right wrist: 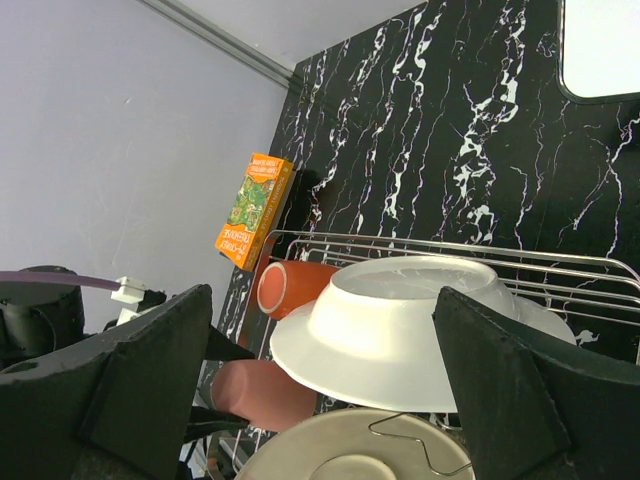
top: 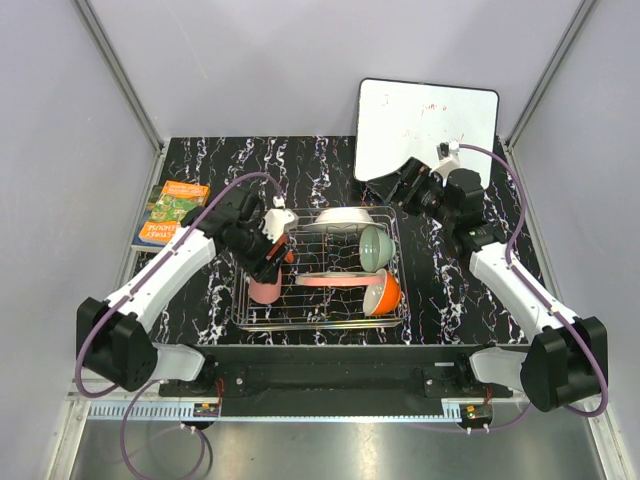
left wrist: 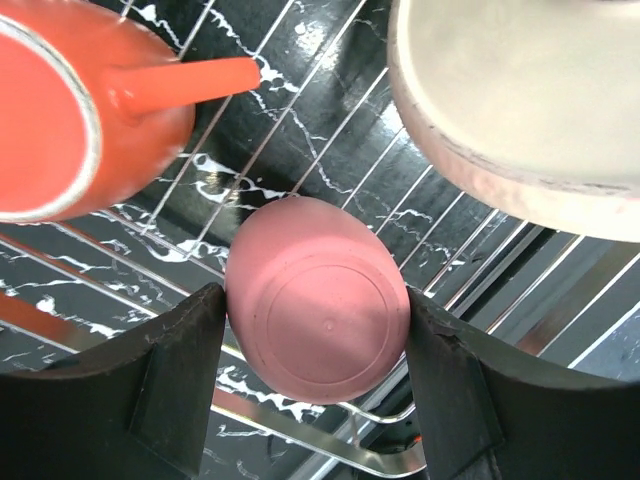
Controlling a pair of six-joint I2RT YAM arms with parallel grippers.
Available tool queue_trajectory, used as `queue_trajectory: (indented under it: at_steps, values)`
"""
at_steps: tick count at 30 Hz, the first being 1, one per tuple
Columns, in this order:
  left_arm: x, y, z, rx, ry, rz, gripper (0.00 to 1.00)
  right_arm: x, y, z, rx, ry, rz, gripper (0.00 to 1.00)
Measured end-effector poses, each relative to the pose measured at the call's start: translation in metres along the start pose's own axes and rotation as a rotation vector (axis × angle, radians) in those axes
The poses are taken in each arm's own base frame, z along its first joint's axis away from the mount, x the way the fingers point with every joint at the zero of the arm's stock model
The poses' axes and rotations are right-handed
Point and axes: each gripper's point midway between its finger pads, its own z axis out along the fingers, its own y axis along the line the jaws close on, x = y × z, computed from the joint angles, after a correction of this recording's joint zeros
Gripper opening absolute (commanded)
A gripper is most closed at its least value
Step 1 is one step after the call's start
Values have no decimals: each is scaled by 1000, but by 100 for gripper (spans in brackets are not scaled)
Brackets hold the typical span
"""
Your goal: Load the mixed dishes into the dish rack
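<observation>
Fingers (left wrist: 170, 400) of the left gripper (top: 268, 258) press against both sides of a small pink cup (left wrist: 318, 320). The cup's base faces the wrist camera, and it sits low among the wires at the left end of a rectangular silver wire dish rack (top: 320, 324). Just beyond the left fingertip lies an orange-red mug (left wrist: 50, 110), its handle reaching out over the wires. Beyond the right fingertip is a pink-rimmed cream plate (left wrist: 520, 110). The right gripper (top: 398, 186) hovers just off the rack's far right corner, jaws spread wide. Ahead of it a white bowl (right wrist: 400, 320) sits in the rack. A pale green bowl (top: 375, 246) and an orange bowl (top: 384, 292) sit further along the rack's right end.
</observation>
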Motion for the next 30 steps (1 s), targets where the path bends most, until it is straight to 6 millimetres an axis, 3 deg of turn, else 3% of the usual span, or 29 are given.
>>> queue_trajectory:
  at_steps: [9,21,22,24,25,30]
  values:
    - [22,-14,19,48,-34,-34,0,5,-5,0,9,12,-5,100]
    - [20,-16,22,53,-84,-29,0,7,-7,0,12,15,-8,100]
    - [20,-16,22,52,-84,-29,12,8,-8,0,13,16,-9,100]
    - [20,-16,22,52,-83,-30,24,8,-9,-1,17,20,-9,100]
    - [20,-16,22,52,-83,-30,37,9,-9,-1,18,21,-10,100]
    - [21,-16,23,52,-81,-29,68,10,-11,-1,24,26,-9,100]
